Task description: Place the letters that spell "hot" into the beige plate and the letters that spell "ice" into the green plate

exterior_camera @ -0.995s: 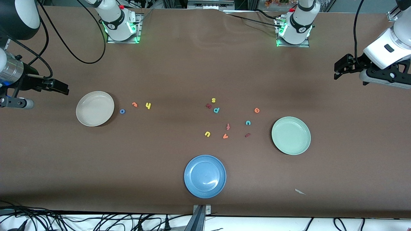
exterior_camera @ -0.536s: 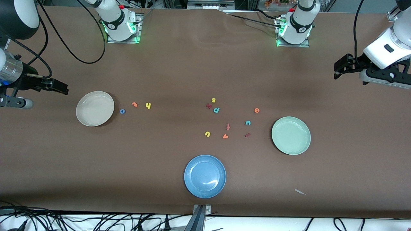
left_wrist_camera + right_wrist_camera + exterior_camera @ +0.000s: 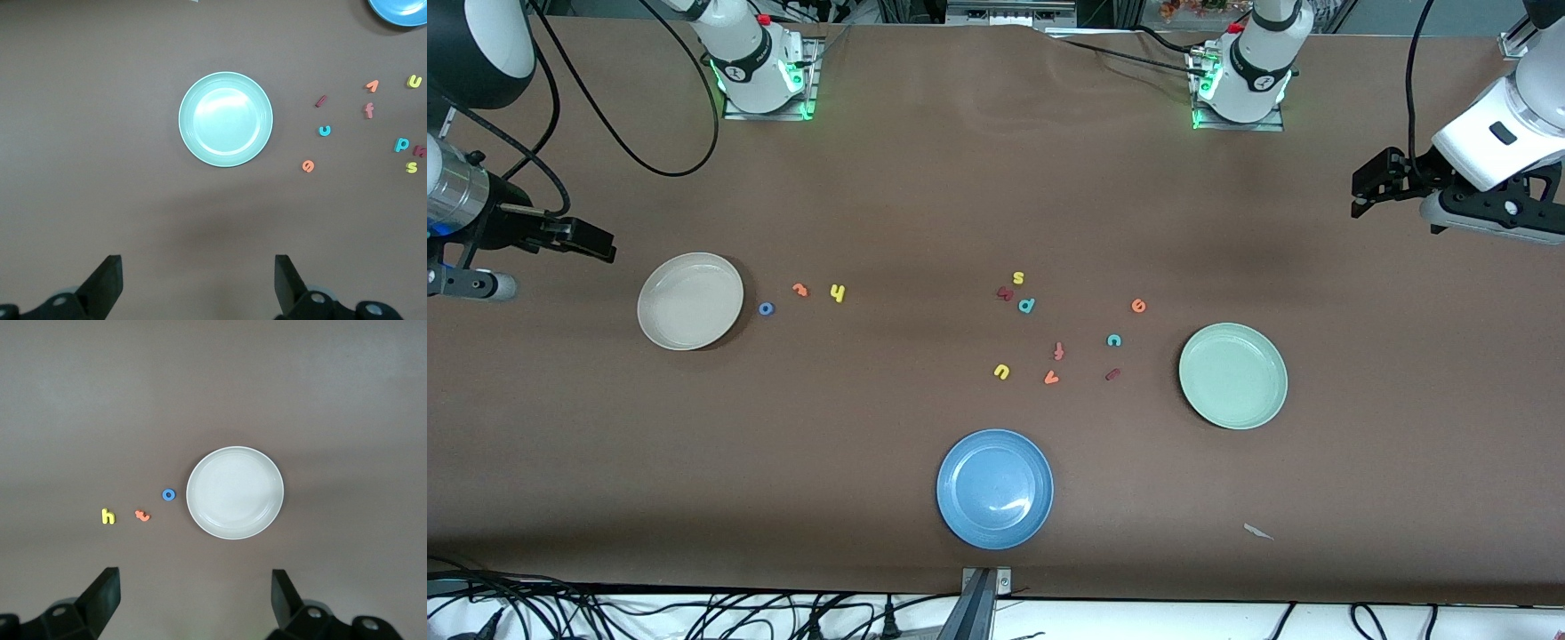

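Brown matte tabletop (image 3: 925, 204) unchanged since earlier frame; tiny foam letters unmoved beside round shallow beige plate (image 3: 690, 300) and mint-green plate (image 3: 1232, 375); left gripper (image 3: 197, 283), right gripper (image 3: 194, 600) spread wide, empty, waiting.

h, t, o: I read a yellow h (image 3: 837, 293), an orange t (image 3: 799, 289) and a blue o (image 3: 766, 308), foam letters at 3 o'clock of the beige plate (image 3: 690, 302).
i, c, e: a dark red i (image 3: 1112, 374), a teal c (image 3: 1113, 340) and an orange e (image 3: 1138, 306), at 9 to 10 o'clock of the green plate (image 3: 1232, 376).
s, p, f, u, v: a yellow s (image 3: 1018, 278), a teal p (image 3: 1026, 305), a red-orange f (image 3: 1058, 350), a yellow u (image 3: 1001, 372) and an orange v (image 3: 1051, 378), at 12 to 1 o'clock of the blue plate (image 3: 994, 489).
Unread: the dark red letter (image 3: 1005, 293) beside the s; I can't make it out.
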